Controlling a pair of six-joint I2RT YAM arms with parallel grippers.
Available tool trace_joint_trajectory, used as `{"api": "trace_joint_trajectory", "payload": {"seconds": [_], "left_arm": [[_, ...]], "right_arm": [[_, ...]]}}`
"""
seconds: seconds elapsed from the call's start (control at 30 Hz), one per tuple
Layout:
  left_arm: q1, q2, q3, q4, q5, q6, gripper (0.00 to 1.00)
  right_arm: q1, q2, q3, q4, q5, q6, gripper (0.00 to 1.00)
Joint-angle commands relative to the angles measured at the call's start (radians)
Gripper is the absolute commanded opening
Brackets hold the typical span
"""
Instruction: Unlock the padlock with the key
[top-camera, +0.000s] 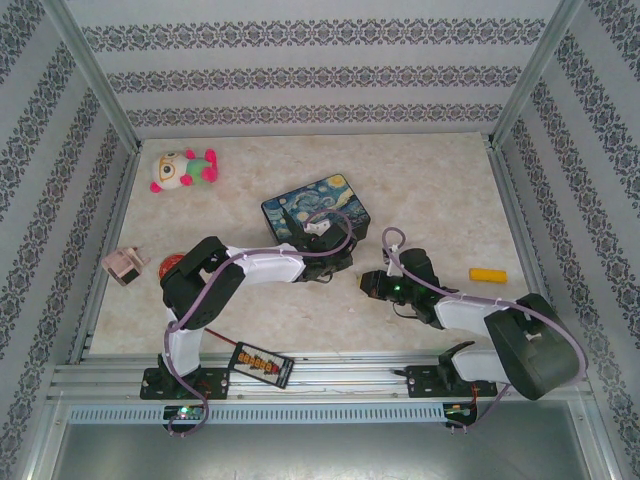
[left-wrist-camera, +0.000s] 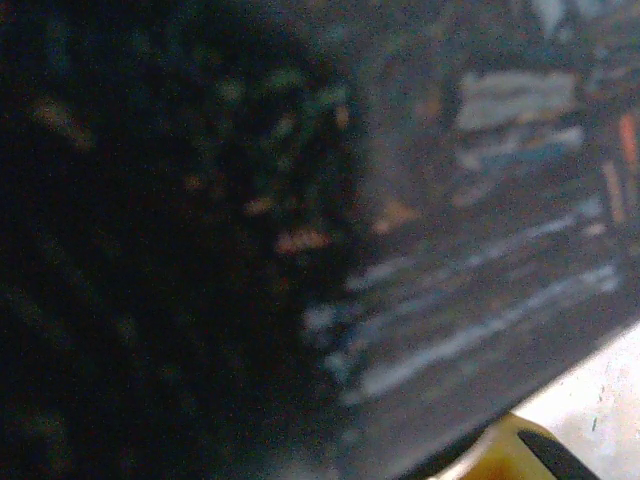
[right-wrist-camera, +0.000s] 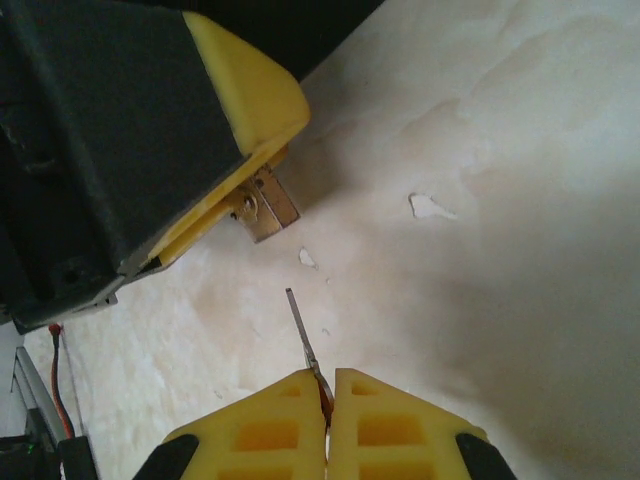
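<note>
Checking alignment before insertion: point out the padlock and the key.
padlock (right-wrist-camera: 268, 208), right wrist view, on its brass body's end.
key (right-wrist-camera: 302, 333), right wrist view, on the middle of its thin blade.

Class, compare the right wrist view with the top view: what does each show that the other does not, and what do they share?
The right wrist view adds the key, pinched in the shut right gripper, and the padlock, held by the left gripper. The top view adds the plush toy and the yellow block. Shared: the table and both grippers.
</note>
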Motion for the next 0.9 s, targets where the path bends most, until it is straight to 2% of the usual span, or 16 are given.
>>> {"api": "trace_joint_trajectory", "payload": {"seconds": [0.0, 0.87], "left_arm": [[0.011, -0.020, -0.012, 0.070, 0.037, -0.059, 0.06], [0.016, -0.015, -0.024, 0.094, 0.055, -0.068, 0.06]], "right_arm": [[0.019, 0.018, 0.022, 0.068, 0.030, 0.014, 0.00], [0.062, 0.232, 0.055, 0.260, 0.045, 0.077, 0.00]]}}
